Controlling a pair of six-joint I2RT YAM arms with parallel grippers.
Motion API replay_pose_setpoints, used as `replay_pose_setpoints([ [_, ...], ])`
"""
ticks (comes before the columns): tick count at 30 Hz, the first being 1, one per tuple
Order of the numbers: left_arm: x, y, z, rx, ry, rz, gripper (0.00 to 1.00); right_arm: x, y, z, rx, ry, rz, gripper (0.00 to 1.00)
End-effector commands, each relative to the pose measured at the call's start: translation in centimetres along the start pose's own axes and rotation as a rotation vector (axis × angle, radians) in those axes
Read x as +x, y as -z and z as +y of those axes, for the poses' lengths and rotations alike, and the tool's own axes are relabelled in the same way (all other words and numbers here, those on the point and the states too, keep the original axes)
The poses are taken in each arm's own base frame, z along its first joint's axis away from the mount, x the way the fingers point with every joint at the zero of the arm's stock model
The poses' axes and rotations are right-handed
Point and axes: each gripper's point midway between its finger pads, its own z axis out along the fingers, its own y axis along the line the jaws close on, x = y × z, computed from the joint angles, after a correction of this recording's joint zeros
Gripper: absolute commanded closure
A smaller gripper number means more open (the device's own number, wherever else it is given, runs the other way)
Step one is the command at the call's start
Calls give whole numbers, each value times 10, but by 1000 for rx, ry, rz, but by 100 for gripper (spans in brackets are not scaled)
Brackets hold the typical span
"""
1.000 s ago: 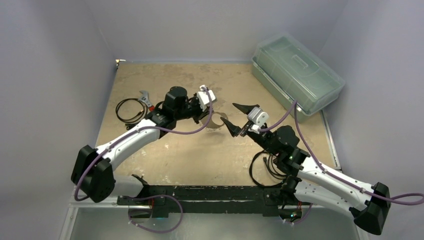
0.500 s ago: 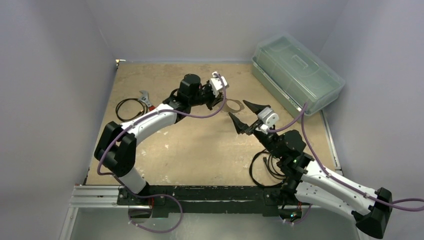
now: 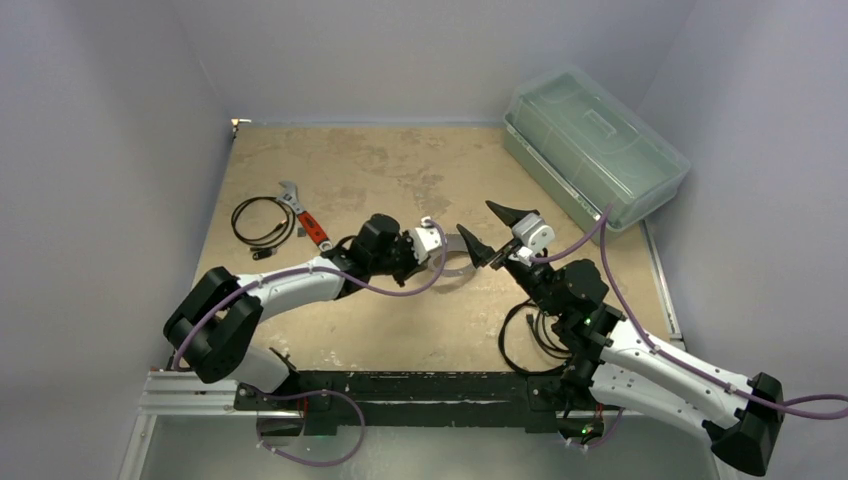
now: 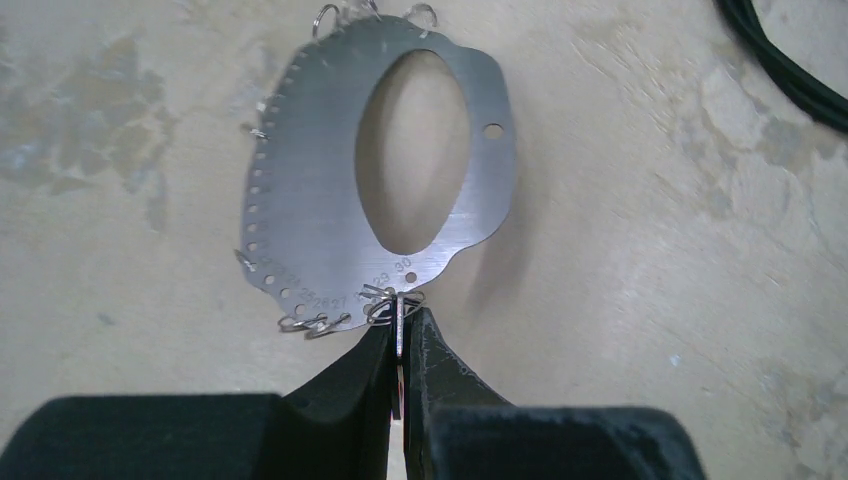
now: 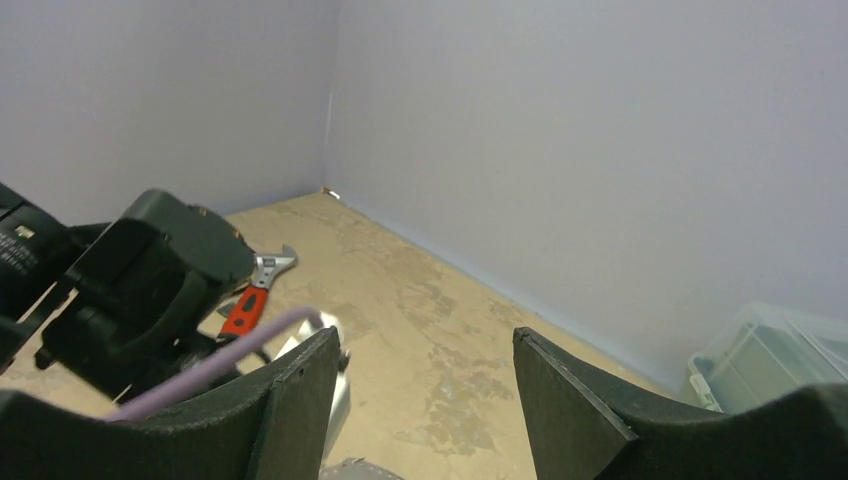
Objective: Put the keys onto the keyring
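Right gripper (image 5: 422, 342) gapes; red-handled wrench (image 5: 250, 298) lies beyond left arm (image 5: 150, 280).

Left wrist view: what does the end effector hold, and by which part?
The left end effector pinches the keyring at its near rim, among small wire loops. The right end effector is open and empty.

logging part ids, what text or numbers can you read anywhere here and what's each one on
"29 30": stamped on the keyring, near its lower rim beside the holes.
"25 26 27", less sure: fainter digits just left of those.
White label on the left arm's black housing: too blurred to read.
Adjustable wrench, clear plastic box: no readable text.
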Motion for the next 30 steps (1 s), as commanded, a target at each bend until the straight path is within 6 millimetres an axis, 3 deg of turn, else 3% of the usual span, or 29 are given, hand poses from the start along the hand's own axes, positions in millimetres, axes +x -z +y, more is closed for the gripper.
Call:
replay_pose_setpoints([
  [1,6,-1,-6,-41,-22,41,100,-10,-2,-5,23,-12,-38,32],
  [10,34,-13,-3,-55,29,180,100,-4,-4,-3,15,-9,-17,32],
  [23,80,14,-17,-59,173,452,95,3,-6,-3,20,4,15,32],
  [28,85,19,-38,6,281,495,70,8,-9,-2,18,12,38,31],
  [30,78,20,-41,18,309,484,48,8,-9,-2,21,14,42,31],
])
